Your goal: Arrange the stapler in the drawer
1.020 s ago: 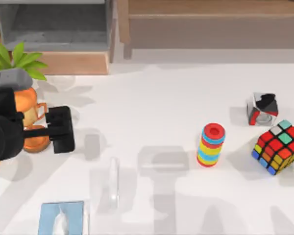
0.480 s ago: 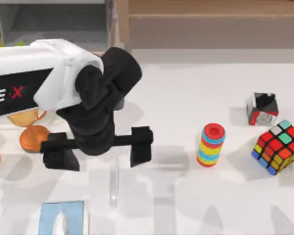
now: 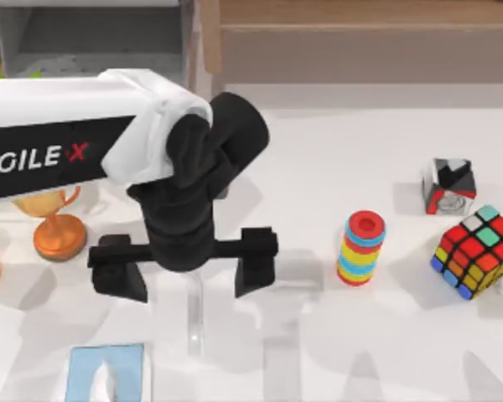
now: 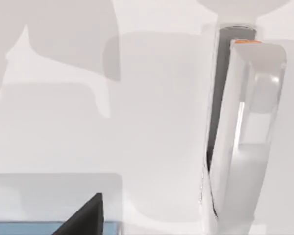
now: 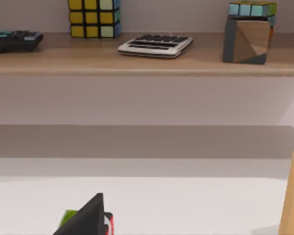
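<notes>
Left gripper [image 3: 187, 270] spread wide, fingers straddling the stapler [image 3: 195, 322] from above, not touching. Stapler lies near the table's front edge, left of centre, long axis front-to-back. Drawer [image 3: 92, 50] at back-left corner.

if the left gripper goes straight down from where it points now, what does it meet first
Probably the stapler: the left gripper hangs over it with jaws open to either side of its far end, apparently not yet touching it. How far above is unclear.

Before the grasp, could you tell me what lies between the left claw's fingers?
In the top view, the stapler lies on the table between the left claw's open fingers.
</notes>
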Motion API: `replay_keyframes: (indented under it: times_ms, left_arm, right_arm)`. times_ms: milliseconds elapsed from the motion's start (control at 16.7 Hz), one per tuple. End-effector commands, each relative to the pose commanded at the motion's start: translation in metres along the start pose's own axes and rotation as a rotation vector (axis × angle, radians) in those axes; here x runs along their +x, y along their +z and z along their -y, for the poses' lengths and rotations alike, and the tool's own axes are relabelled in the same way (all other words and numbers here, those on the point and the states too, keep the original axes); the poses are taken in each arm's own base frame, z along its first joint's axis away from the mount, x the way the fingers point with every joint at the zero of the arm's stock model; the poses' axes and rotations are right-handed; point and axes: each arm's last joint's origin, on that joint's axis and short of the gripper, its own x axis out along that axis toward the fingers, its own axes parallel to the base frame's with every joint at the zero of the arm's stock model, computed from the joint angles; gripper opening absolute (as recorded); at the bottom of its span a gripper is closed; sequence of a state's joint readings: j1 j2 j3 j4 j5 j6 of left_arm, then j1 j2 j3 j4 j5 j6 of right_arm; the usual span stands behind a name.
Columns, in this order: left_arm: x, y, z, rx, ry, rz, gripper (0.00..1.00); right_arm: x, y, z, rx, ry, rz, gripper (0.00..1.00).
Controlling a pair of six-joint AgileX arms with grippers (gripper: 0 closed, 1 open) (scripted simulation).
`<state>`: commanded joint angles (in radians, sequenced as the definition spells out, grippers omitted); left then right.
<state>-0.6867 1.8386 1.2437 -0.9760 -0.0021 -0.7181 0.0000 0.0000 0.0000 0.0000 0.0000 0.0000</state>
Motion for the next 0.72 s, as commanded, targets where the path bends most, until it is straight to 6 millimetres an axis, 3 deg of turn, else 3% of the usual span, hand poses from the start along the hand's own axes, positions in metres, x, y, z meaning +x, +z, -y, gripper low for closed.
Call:
replay_keyframes:
  times_ms: [120, 480, 720]
  left_arm:
    - [0.006, 0.000, 0.001, 0.003, 0.003, -0.003, 1.00]
    - [0.048, -0.001, 0.002, 0.004, 0.001, -0.001, 1.00]
    - [0.050, -0.001, 0.001, 0.004, 0.002, -0.001, 1.00]
  right_arm:
    - [0.000, 0.000, 0.000, 0.000, 0.000, 0.000, 1.00]
    - [0.000, 0.000, 0.000, 0.000, 0.000, 0.000, 1.00]
    - [0.000, 0.000, 0.000, 0.000, 0.000, 0.000, 1.00]
